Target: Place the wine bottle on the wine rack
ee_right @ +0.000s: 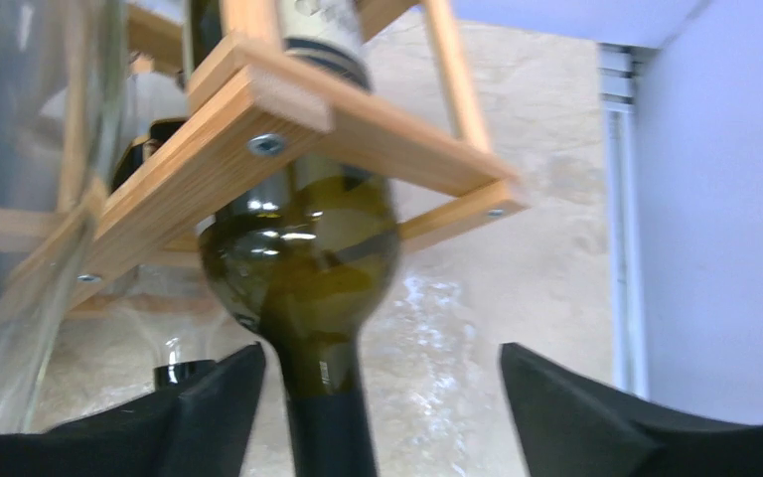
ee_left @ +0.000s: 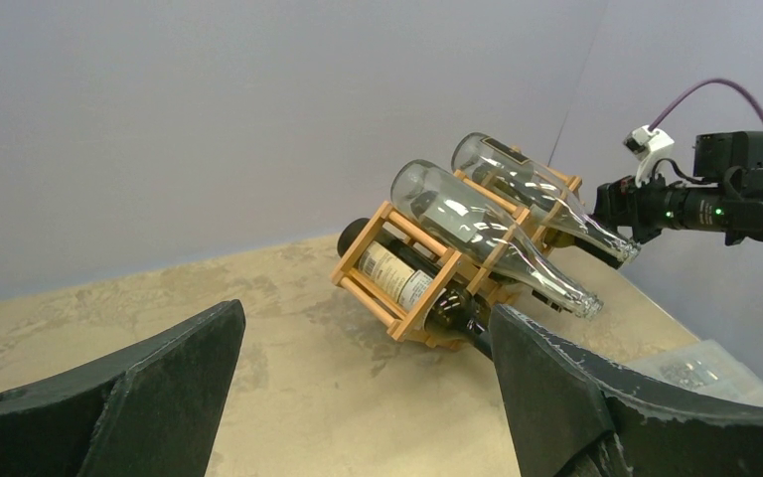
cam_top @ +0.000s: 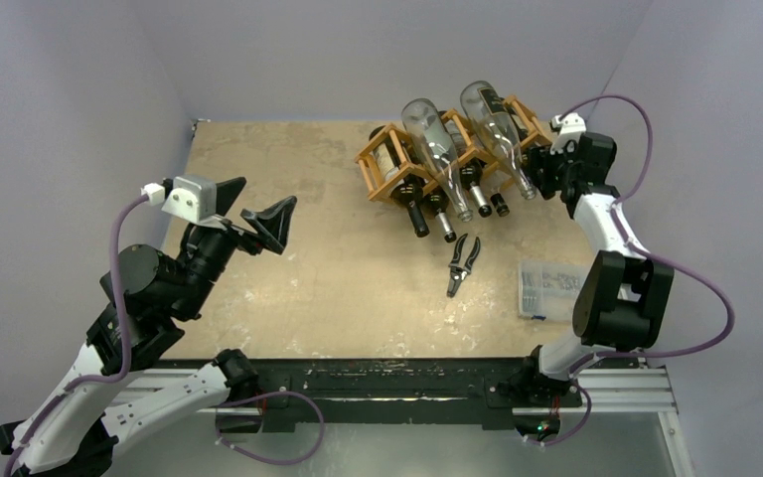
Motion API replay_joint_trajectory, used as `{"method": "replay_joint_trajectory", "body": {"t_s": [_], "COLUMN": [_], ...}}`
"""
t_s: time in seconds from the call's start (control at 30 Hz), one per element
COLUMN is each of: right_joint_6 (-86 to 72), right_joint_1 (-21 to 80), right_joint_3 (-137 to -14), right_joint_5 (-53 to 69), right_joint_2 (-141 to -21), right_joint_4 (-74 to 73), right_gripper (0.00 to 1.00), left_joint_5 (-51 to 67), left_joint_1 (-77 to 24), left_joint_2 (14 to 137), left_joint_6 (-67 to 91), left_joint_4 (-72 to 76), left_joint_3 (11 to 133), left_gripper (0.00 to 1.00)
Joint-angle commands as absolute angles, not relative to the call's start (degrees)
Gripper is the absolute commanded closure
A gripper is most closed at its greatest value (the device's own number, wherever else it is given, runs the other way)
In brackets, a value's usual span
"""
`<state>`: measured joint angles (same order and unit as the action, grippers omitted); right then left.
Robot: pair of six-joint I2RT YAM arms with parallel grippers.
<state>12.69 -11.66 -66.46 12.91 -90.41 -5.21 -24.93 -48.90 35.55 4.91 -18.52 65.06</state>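
The light-brown wooden wine rack (cam_top: 457, 149) stands at the back right of the table, with dark bottles in its cells and two clear bottles (cam_top: 435, 134) lying on top. It also shows in the left wrist view (ee_left: 397, 298). My right gripper (cam_top: 546, 174) is at the rack's right end. In the right wrist view a dark green wine bottle (ee_right: 303, 268) lies in a cell of the rack (ee_right: 258, 109). Its neck passes between my open right fingers (ee_right: 378, 368), close to the left one. My left gripper (cam_top: 258, 214) is open and empty, raised at the left, and it also shows in its own wrist view (ee_left: 366, 328).
Black-handled pliers (cam_top: 464, 263) lie on the table in front of the rack. A clear plastic compartment box (cam_top: 551, 288) sits at the right edge beside the right arm. The table is walled in at the back and sides.
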Motion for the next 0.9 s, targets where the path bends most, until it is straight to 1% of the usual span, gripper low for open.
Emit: {"method": "replay_joint_trajectory", "body": {"t_s": [0.0, 0.17, 0.27, 0.33, 0.37, 0.43, 0.47, 0.57, 0.63, 0.7, 0.77, 0.87], "right_joint_6": [11.70, 8.23, 3.86, -1.22, -4.84, -10.29, -12.91, -20.23, -23.84, -22.29, -20.74, -22.96], "right_joint_1": [-11.87, -11.82, -11.87, -11.74, -11.77, -11.78, -11.78, -11.78, -11.77, -11.71, -11.19, -11.03], "right_joint_3": [-66.15, -63.55, -63.36, -65.91, -69.10, -72.52, -72.53, -69.22, -67.72, -69.21, -72.20, -72.67], "right_joint_5": [7.41, 0.45, -7.65, -11.52, -12.65, -8.66, -1.97, 12.32, 16.60, 21.03, 19.14, 11.76], "right_joint_2": [-84.61, -77.51, -72.65, -69.65, -68.78, -65.84, -63.26, -51.28, -43.36, -38.22, -35.90, -33.46], "right_joint_4": [-6.54, -13.44, -17.92, -22.73, -26.37, -32.28, -32.86, -29.08, -26.44, -26.67, -31.10, -32.38], "right_gripper": [0.01, 0.01, 0.01, 0.01, 0.01, 0.01, 0.01, 0.01, 0.01, 0.01, 0.01, 0.01], "left_joint_5": [-25.11, -25.42, -25.32, -25.31, -25.57, -26.34, -26.91, -27.72, -28.13, -28.57, -28.72, -30.41], "left_joint_1": [-49.22, -49.29, -49.30, -49.31, -49.35, -49.31, -49.31, -49.32, -49.32, -49.31, -49.31, -49.33], "left_joint_2": [35.73, 36.18, 36.31, 36.51, 36.51, 35.89, 35.48, 33.95, 32.48, 30.72, 29.20, 27.04], "left_joint_6": [4.44, 4.47, 4.82, 4.87, 4.91, 5.07, 5.30, 7.11, 8.70, 10.64, 12.15, 13.50], "left_joint_4": [-17.11, -16.85, -16.79, -16.94, -17.32, -17.87, -17.87, -20.00, -22.09, -23.75, -25.99, -29.23], "left_joint_3": [65.92, 65.71, 65.65, 65.89, 66.21, 66.91, 67.09, 68.37, 69.48, 70.39, 71.54, 72.77], "left_gripper": [0.07, 0.07, 0.07, 0.06, 0.06, 0.06, 0.06, 0.06, 0.06, 0.05, 0.05, 0.03]}}
